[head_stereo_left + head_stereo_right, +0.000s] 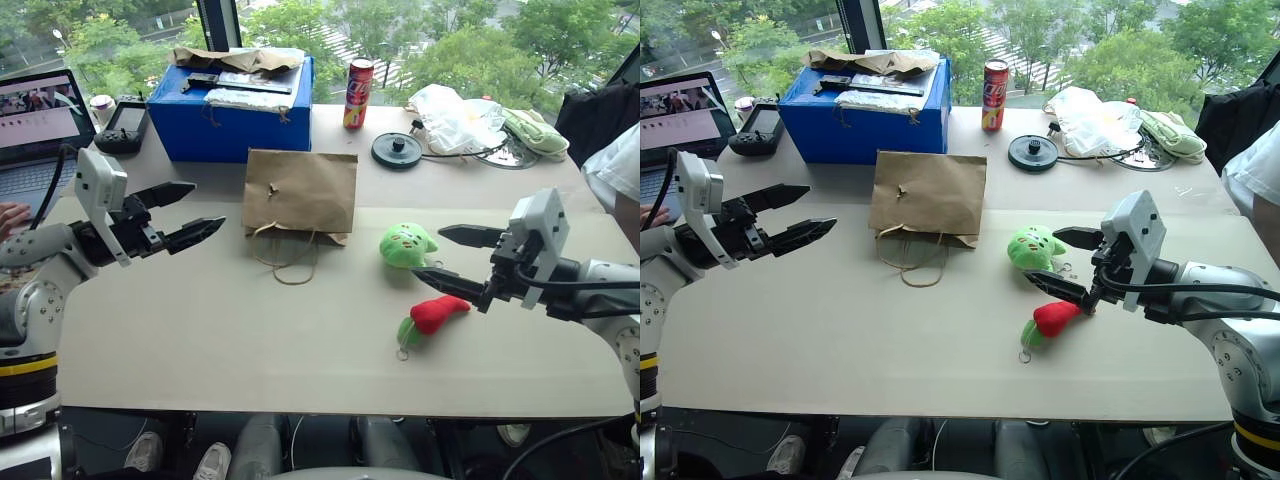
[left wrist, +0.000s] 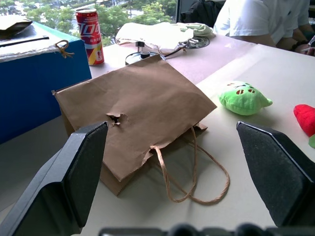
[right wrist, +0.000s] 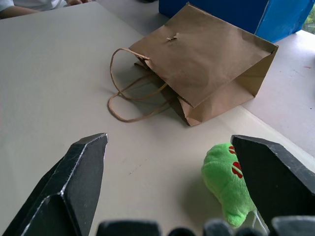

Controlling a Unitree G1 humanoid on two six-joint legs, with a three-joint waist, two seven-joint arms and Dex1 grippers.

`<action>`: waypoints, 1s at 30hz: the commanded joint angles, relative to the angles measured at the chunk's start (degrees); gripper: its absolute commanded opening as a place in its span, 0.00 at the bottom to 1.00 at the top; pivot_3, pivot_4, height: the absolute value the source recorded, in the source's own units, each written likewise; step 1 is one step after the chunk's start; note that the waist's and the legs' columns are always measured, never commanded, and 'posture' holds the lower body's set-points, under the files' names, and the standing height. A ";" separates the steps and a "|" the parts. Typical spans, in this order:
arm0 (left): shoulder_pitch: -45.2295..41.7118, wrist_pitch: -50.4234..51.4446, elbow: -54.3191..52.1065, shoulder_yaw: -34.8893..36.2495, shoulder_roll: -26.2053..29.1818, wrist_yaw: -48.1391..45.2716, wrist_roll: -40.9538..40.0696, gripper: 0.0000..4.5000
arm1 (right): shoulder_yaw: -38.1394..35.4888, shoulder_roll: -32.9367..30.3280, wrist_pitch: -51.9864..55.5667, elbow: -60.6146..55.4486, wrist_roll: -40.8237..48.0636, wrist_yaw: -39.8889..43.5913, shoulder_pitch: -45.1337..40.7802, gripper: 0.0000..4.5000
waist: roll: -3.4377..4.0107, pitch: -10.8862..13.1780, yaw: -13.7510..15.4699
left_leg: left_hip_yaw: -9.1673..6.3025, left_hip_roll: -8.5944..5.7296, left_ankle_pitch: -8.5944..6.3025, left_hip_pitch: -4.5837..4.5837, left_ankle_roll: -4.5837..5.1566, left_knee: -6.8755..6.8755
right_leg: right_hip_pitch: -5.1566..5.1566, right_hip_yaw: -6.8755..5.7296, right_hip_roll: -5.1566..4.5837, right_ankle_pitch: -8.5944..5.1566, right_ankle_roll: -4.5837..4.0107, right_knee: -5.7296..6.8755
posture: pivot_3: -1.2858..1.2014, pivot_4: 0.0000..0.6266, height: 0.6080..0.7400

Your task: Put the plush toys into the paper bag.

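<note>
Green plush toy (image 1: 407,244), soft and light, on the table near the open right gripper (image 1: 452,258); grasp its round body. Left gripper (image 1: 194,211) open.

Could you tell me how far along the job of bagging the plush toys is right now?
Nothing looks done yet. The paper bag lies flat on the table, and both toys are outside it: the green plush and the red chili plush. Both grippers hold nothing, jaws open: the left gripper faces the bag, the right gripper is beside the toys. Still to do: opening the bag, then picking up and bagging each toy.
</note>
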 commanded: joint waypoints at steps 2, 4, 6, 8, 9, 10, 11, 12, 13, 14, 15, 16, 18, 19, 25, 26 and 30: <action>-2.24 -4.83 4.39 -2.09 0.94 -2.68 3.83 1.00 | -0.51 0.51 -1.29 -1.91 -0.31 -1.68 0.56 0.99 | 0.00 0.00 0.12 | 0.00 0.00 0.00 0.00 0.00 0.00 | 0.00 0.00 0.00 0.00 0.00 0.00 | 0.52 0.24 0.99; -4.63 -14.46 12.85 -6.99 1.39 -5.28 11.79 1.00 | 0.26 1.10 -0.95 -2.82 -0.33 -2.83 1.15 0.99 | 0.01 0.00 0.30 | 0.01 -0.02 0.00 0.04 0.00 0.00 | 0.03 -0.02 0.02 0.00 0.00 0.00 | 0.52 0.24 0.99; -8.19 -26.04 21.98 -11.96 1.29 -5.89 20.41 1.00 | 1.04 1.31 -0.84 -3.48 -0.37 -3.51 1.31 0.99 | 0.01 0.00 0.50 | 0.03 -0.05 0.00 0.09 0.00 0.01 | 0.07 -0.04 0.03 0.00 -0.01 0.01 | 0.52 0.24 0.99; -12.57 -36.50 30.81 -15.98 0.31 -4.84 27.42 1.00 | 1.36 1.40 -0.72 -3.87 -0.22 -4.08 1.28 0.99 | 0.01 0.00 0.80 | 0.04 -0.07 0.00 0.06 0.00 0.02 | 0.06 -0.04 0.03 0.01 -0.02 -0.02 | 0.52 0.24 0.99; -14.67 -41.13 34.80 -17.56 -0.33 -4.12 30.19 1.00 | 1.34 1.39 -0.69 -4.00 -0.06 -4.32 1.32 0.99 | 0.00 0.00 0.93 | 0.04 -0.04 0.00 0.03 0.00 0.02 | 0.05 -0.04 0.02 0.01 -0.03 -0.05 | 0.52 0.24 0.99; -16.93 -45.99 38.86 -19.03 -1.19 -3.48 32.61 1.00 | 1.33 1.37 -0.61 -4.20 0.10 -4.62 1.32 0.99 | -0.01 0.00 1.02 | 0.05 -0.05 0.00 -0.01 0.00 0.03 | 0.04 -0.04 -0.01 0.01 -0.02 -0.08 | 0.52 0.24 0.99; -19.31 -50.84 43.05 -20.49 -2.07 -1.82 35.41 1.00 | 1.35 1.38 -0.53 -4.46 0.25 -4.95 1.33 0.99 | -0.01 0.00 1.17 | 0.04 -0.05 0.00 -0.06 0.01 0.03 | 0.03 -0.06 -0.03 0.01 -0.02 -0.11 | 0.52 0.24 0.99; -21.50 -55.68 46.87 -22.22 -2.87 -0.22 38.41 1.00 | 1.32 1.41 -0.40 -4.72 0.39 -5.34 1.37 0.99 | -0.01 0.00 1.29 | 0.03 -0.06 -0.02 -0.10 0.04 0.05 | 0.03 -0.09 -0.05 0.02 -0.01 -0.12 | 0.52 0.24 0.99; -23.93 -60.79 50.70 -24.37 -3.98 2.80 42.28 1.00 | 1.11 1.42 -0.29 -5.08 0.53 -5.73 1.61 0.99 | -0.01 0.00 1.30 | 0.03 -0.07 -0.05 -0.16 0.09 0.09 | 0.02 -0.11 -0.06 0.03 0.01 -0.15 | 0.52 0.24 0.99; -26.07 -65.00 54.05 -26.21 -5.01 5.86 45.67 1.00 | 0.94 1.46 -0.16 -5.43 0.70 -6.15 1.83 0.99 | -0.01 0.00 1.35 | 0.03 -0.07 -0.08 -0.22 0.14 0.12 | 0.00 -0.13 -0.06 0.04 0.03 -0.17 | 0.52 0.24 0.99; -27.70 -68.10 56.79 -27.42 -5.94 7.72 47.79 1.00 | 0.86 1.51 -0.08 -5.76 0.84 -6.52 2.02 0.99 | -0.01 0.00 1.49 | 0.02 -0.07 -0.11 -0.27 0.19 0.15 | -0.02 -0.13 -0.06 0.05 0.05 -0.18 | 0.52 0.24 0.99; -29.22 -70.78 59.25 -28.36 -7.13 9.29 49.24 1.00 | 0.77 1.56 0.01 -6.14 1.01 -6.94 2.29 0.99 | -0.02 0.00 1.56 | 0.01 -0.09 -0.13 -0.31 0.21 0.17 | -0.04 -0.15 -0.07 0.05 0.06 -0.19 | 0.52 0.24 0.99; -31.79 -75.41 63.43 -30.45 -9.87 11.69 51.96 1.00 | 0.54 1.62 0.23 -6.86 1.28 -7.86 2.92 0.99 | -0.02 -0.01 1.60 | 0.02 -0.11 -0.14 -0.42 0.24 0.19 | -0.14 -0.15 -0.06 0.07 0.09 -0.20 | 0.52 0.24 0.99; -32.71 -77.06 65.04 -31.23 -10.85 12.54 52.99 1.00 | 0.50 1.63 0.34 -7.11 1.36 -8.23 3.09 0.99 | -0.02 -0.01 1.60 | 0.02 -0.12 -0.15 -0.45 0.25 0.20 | -0.16 -0.15 -0.06 0.08 0.10 -0.20 | 0.52 0.24 0.99; -35.69 -82.82 70.42 -32.47 -15.87 12.86 53.41 1.00 | 0.40 1.89 0.43 -7.84 1.52 -10.06 3.81 0.99 | -0.03 -0.01 0.95 | 0.03 -0.13 -0.15 -0.47 0.26 0.21 | -0.25 -0.13 0.01 0.08 0.12 -0.12 | 0.52 0.24 0.99; -35.63 -83.16 70.40 -31.74 -16.27 11.22 51.77 1.00 | 0.36 1.95 0.40 -7.90 1.55 -10.32 3.89 0.99 | -0.03 -0.01 0.89 | 0.04 -0.13 -0.15 -0.47 0.26 0.22 | -0.30 -0.11 0.02 0.08 0.11 -0.07 | 0.52 0.24 0.99; -35.15 -84.42 70.48 -30.81 -16.00 8.01 49.69 1.00 | 0.55 2.23 0.26 -8.07 1.64 -11.12 4.04 0.99 | -0.03 -0.01 0.75 | 0.06 -0.12 -0.14 -0.48 0.26 0.23 | -0.40 -0.05 0.03 0.08 0.11 0.02 | 0.52 0.24 0.99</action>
